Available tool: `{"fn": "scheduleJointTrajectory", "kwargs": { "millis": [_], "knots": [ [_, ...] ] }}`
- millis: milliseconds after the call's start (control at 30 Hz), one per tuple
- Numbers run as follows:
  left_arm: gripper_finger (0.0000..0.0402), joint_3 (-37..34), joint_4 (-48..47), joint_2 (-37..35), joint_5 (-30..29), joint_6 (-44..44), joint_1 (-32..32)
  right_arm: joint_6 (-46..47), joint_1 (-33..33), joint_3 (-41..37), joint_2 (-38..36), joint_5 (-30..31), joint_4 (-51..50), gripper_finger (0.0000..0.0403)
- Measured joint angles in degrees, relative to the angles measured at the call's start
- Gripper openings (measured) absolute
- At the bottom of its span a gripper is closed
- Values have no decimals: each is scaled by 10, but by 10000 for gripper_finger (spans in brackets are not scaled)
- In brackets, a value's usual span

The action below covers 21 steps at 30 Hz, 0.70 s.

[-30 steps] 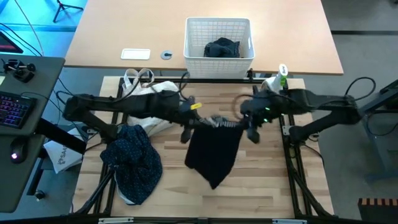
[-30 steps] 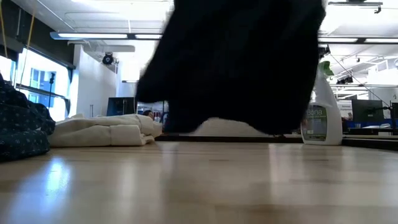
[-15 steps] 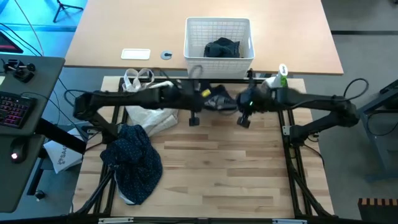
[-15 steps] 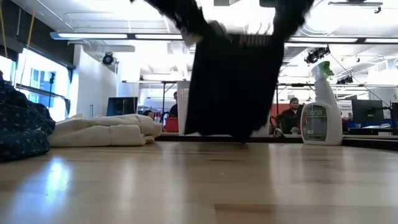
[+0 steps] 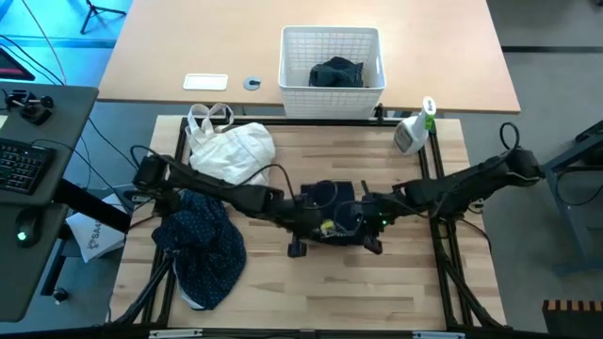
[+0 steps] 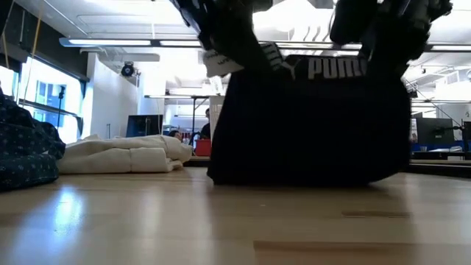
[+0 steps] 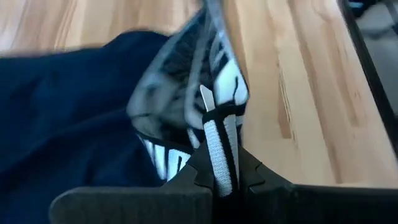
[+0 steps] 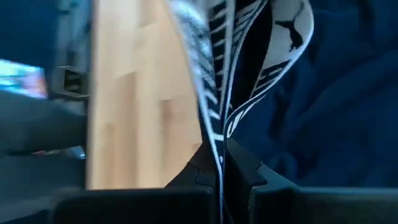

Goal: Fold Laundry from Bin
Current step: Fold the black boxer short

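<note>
A cream-white cloth bag (image 5: 231,151) with loop handles sits slumped at the far left of the wooden desk (image 5: 283,282). A spray bottle (image 5: 415,130) with a green top stands at the far right corner. On the lighter desk (image 5: 170,56) beyond, a white card (image 5: 205,82) lies flat, a small round disc (image 5: 252,83) just beside it. Off left, a keyboard (image 5: 21,165) and mouse (image 5: 25,226).

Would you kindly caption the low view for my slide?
Both grippers, left and right, hold a dark garment by its waistband, hem touching the table.
</note>
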<state>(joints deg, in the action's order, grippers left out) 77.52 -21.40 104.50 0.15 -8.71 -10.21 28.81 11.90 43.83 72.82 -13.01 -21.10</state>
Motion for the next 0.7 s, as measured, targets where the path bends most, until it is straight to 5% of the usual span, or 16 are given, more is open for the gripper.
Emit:
{"fn": "scheduleJointTrajectory", "kwargs": {
  "millis": [167,467,700],
  "knots": [
    [0,1,-17,-4,-8,-71,17,24,-23,13,0,29,-15,1],
    [0,-1,-38,-1,-118,-97,87,-69,-196,19,0,67,-79,0],
    [0,-94,42,4,-146,-156,117,-143,-287,19,47,50,-46,0]
  ]
}}
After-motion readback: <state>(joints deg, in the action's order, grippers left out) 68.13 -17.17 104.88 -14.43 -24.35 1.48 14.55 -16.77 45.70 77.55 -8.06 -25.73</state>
